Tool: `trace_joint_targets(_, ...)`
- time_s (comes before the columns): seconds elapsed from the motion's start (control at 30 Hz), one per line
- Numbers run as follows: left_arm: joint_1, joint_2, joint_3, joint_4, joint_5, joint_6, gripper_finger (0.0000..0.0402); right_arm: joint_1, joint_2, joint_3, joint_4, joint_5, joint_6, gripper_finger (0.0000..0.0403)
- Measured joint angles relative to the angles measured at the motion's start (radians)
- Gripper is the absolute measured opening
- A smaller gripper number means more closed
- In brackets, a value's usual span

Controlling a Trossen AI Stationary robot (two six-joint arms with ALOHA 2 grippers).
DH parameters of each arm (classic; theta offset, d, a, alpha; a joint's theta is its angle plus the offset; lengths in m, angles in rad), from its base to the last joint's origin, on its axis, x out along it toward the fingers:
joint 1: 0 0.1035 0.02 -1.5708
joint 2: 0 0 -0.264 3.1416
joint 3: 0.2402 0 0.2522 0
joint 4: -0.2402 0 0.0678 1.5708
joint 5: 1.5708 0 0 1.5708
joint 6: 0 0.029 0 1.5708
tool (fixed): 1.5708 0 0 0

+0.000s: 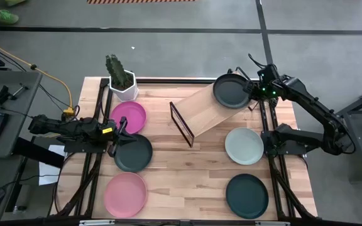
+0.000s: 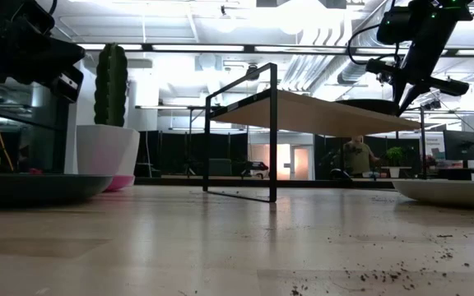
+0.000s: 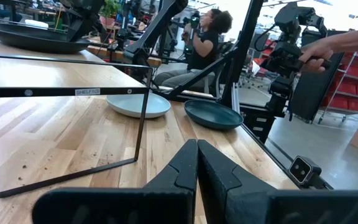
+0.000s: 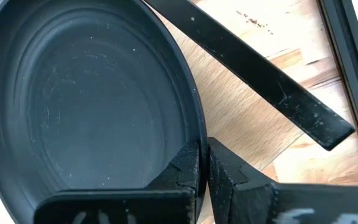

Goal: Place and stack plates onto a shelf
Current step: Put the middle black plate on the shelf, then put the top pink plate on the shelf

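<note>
A dark plate (image 1: 230,91) lies on the far right end of the shelf (image 1: 201,112), a light board on a black wire frame standing slantwise in mid-table. My right gripper (image 1: 254,93) is shut on that plate's rim. My left gripper (image 1: 119,133) is shut on nothing and hangs raised over the left edge of another dark plate (image 1: 134,154), which lies flat on the table. Also flat on the table are the magenta plate (image 1: 129,117), the light pink plate (image 1: 125,193), the mint-white plate (image 1: 244,145) and a third dark plate (image 1: 247,195). My right gripper pinches the dark plate's rim (image 4: 194,134) on the side toward the table's right edge, one finger (image 4: 185,165) inside the plate and the other outside. It comes from above and from the right. The plate sits about level on the shelf board (image 2: 319,113).
A white pot with a cactus (image 1: 123,85) stands at the far left corner next to the magenta plate. Black frame rails (image 1: 270,157) run along both table sides. Bare wood shows between the shelf and the near edge. People (image 3: 207,37) are beyond the table.
</note>
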Motion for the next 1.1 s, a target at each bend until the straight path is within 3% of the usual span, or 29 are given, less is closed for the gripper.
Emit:
trace_joint_targets(0.27,0.0,0.0,0.0,0.0,0.0,0.0,0.0,0.0,0.0,0.0,-0.006,0.0,-0.019,0.0021)
trace_joint_targets(0.6,0.0,0.0,0.0,0.0,0.0,0.0,0.0,0.0,0.0,0.0,-0.014,0.004,-0.022,0.0175)
trace_joint_targets(0.77,0.0,0.0,0.0,0.0,0.0,0.0,0.0,0.0,0.0,0.0,-0.005,0.0,-0.028,0.023)
trace_joint_targets(0.93,0.0,0.0,0.0,0.0,0.0,0.0,0.0,-0.012,-0.011,0.042,-0.008,0.005,-0.073,0.0249)
trace_joint_targets(1.1,0.0,0.0,0.0,0.0,0.0,0.0,0.0,-0.03,-0.029,0.18,-0.047,0.003,-0.158,0.025)
